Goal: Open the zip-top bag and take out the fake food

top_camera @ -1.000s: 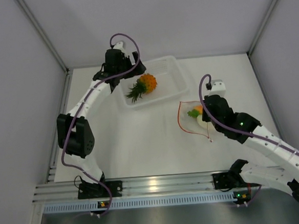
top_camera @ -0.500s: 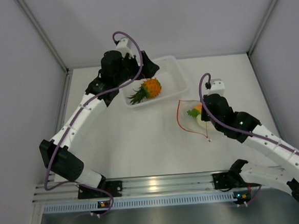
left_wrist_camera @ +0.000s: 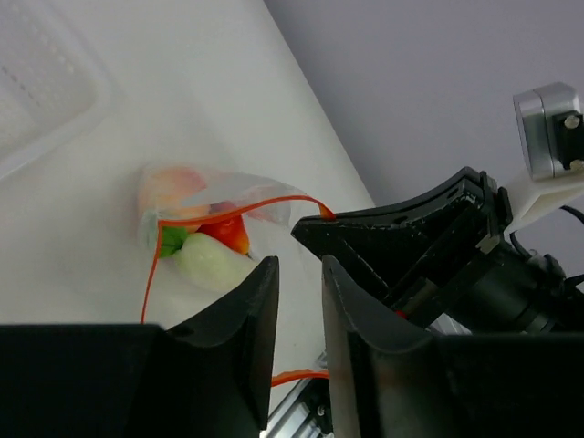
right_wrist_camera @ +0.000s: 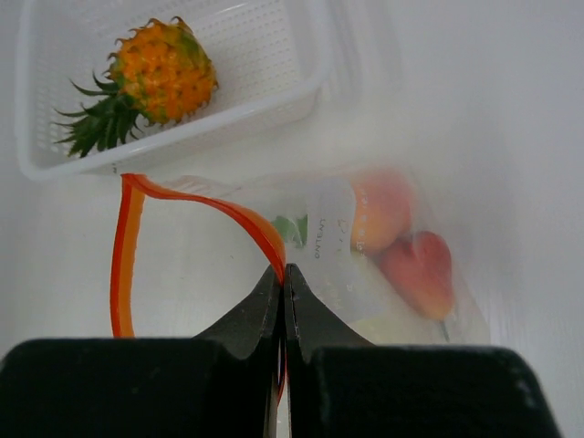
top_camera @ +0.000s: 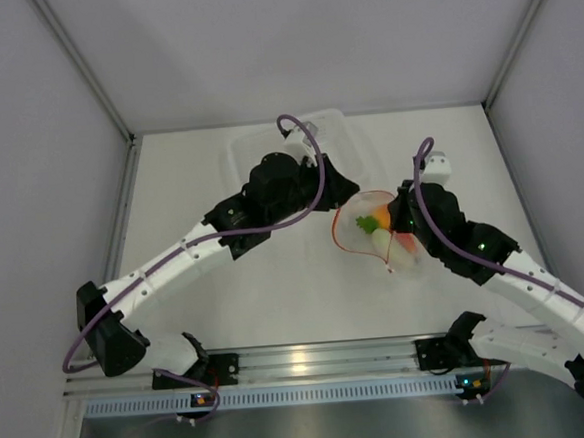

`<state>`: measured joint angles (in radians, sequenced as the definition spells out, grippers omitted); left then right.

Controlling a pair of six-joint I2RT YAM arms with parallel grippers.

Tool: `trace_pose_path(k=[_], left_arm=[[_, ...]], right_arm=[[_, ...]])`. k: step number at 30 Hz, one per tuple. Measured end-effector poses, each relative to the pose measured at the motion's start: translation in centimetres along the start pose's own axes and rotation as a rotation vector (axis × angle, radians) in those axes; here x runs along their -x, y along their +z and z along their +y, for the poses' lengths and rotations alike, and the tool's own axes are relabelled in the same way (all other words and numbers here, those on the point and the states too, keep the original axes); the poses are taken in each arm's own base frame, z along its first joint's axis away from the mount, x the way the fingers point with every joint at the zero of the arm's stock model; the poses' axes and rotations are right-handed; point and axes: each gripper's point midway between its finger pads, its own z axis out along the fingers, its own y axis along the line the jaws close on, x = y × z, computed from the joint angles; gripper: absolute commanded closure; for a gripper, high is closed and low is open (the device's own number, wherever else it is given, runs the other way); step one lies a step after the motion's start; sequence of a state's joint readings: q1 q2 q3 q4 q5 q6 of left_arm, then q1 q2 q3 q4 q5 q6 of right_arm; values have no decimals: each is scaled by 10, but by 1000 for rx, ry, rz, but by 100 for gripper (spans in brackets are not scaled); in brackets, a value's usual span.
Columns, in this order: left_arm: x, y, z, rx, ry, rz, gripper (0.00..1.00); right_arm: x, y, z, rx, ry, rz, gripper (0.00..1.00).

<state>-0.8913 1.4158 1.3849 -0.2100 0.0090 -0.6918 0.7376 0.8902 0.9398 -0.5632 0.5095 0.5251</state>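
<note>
The right gripper [right_wrist_camera: 281, 276] had its jaws pressed together on the red-orange zip strip of the zip-top bag [right_wrist_camera: 365, 242], which it held up just beside the clear tray [right_wrist_camera: 306, 91]. The left gripper [left_wrist_camera: 298, 274] hung near the bag's mouth, jaws slightly apart on nothing. Through the blurred plastic showed a peach fruit [right_wrist_camera: 379, 212], a red fruit [right_wrist_camera: 420, 269] and a white vegetable [left_wrist_camera: 212, 265]. From above, the left arm [top_camera: 189, 254] hid the pineapple [right_wrist_camera: 162, 80] in the tray.

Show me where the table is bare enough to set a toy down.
Widest bare table: near middle, between the left arm and right arm. Also the far-left strip by the wall. Crowded: the soft clear zip-top bag with red-orange strip, the rigid clear tray behind it, and the left gripper and right gripper.
</note>
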Motion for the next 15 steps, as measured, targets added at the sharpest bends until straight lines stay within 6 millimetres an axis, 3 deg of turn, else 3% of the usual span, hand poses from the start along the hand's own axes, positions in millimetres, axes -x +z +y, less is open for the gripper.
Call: trace_pose_path(k=[4,12,15], left_arm=[[-18,-1,-4,-33,-77,6,87],[-25,7,-11,-65,-134,0,96],[-44,23,-3,-49,-127,46,100]], right_arm=[[9,-1,10,41,68,-38,100],[9,5,29,123,178,-55,100],[5,8,38,163,222,-51,100]])
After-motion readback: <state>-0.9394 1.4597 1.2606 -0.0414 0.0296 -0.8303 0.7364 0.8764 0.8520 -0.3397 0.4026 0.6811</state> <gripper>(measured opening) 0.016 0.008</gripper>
